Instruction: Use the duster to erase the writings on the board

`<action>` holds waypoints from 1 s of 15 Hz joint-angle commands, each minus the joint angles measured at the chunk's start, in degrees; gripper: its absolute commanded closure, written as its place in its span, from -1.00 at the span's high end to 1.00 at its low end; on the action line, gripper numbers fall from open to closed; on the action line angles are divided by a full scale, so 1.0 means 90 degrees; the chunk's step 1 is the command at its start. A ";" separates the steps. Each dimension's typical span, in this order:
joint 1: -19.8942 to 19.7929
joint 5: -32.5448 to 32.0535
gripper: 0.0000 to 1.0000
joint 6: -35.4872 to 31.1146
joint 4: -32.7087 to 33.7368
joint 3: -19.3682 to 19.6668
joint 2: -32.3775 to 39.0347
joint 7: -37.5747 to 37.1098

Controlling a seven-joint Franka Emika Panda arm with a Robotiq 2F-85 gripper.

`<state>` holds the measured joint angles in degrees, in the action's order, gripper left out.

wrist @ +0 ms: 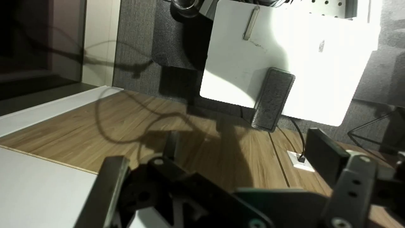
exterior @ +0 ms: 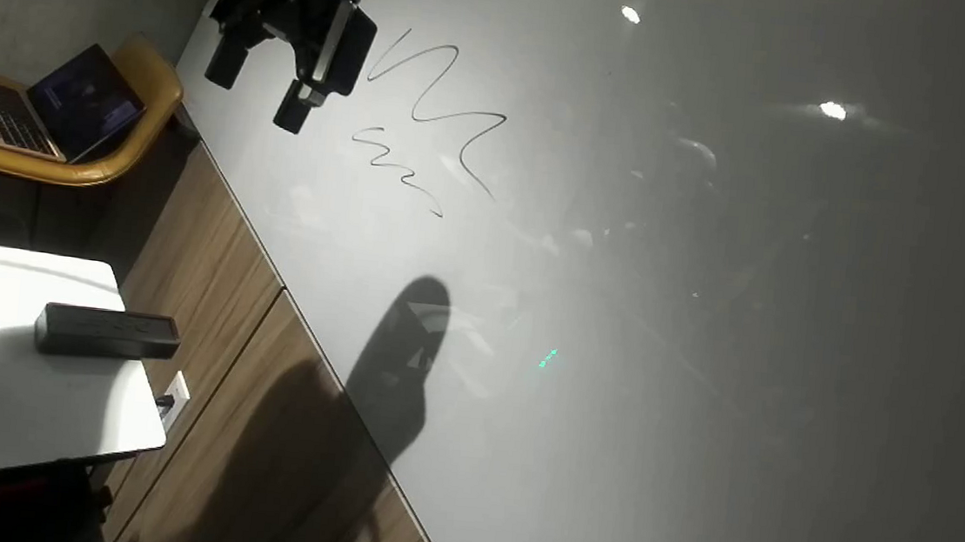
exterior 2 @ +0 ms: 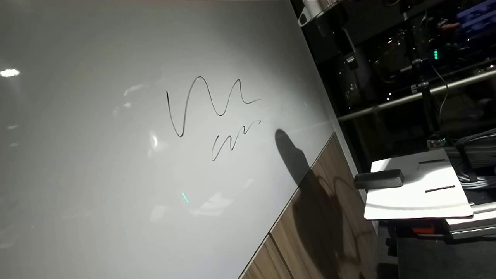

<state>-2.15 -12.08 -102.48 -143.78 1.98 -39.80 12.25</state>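
Observation:
The duster [exterior: 106, 332], a dark grey-black block, lies on the white table top [exterior: 12, 457] with one end jutting past its edge. It also shows in an exterior view [exterior 2: 379, 179] and the wrist view [wrist: 274, 98]. The large glossy board [exterior: 661, 322] carries the writings [exterior: 461, 115], a zigzag line with a smaller squiggle below; both show in an exterior view too [exterior 2: 221, 115]. My gripper [exterior: 258, 90] is open and empty, high above the duster and apart from it. In the wrist view its fingers [wrist: 245, 148] are spread, with the duster beyond them.
An open laptop [exterior: 86, 110] sits on a yellow-orange chair [exterior: 162, 90]. Wooden panels [exterior: 211, 282] run below the board. A wall socket [wrist: 300, 161] with a plugged cable is near the table. A metal rail [exterior 2: 445, 89] and bundled cables [exterior 2: 480, 180] stand behind the table.

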 commanded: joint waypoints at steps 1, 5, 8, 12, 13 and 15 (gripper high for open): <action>0.0252 0.0212 1.00 -0.0353 -0.0395 0.0068 -0.0258 -0.0120; 0.0439 0.0766 1.00 -0.1283 -0.1037 -0.0050 -0.0474 -0.0636; 0.0388 0.0803 1.00 -0.2262 -0.1700 -0.0347 -0.0491 -0.1225; 0.0259 0.0576 1.00 -0.3132 -0.1712 -0.0700 0.0314 -0.1742; 0.0240 0.0550 1.00 -0.3296 -0.1734 -0.0746 0.0483 -0.1814; 0.0159 0.0445 1.00 -0.3543 -0.1743 -0.0808 0.0893 -0.1945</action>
<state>0.82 -6.39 -130.48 -159.54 -4.09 -36.92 -2.98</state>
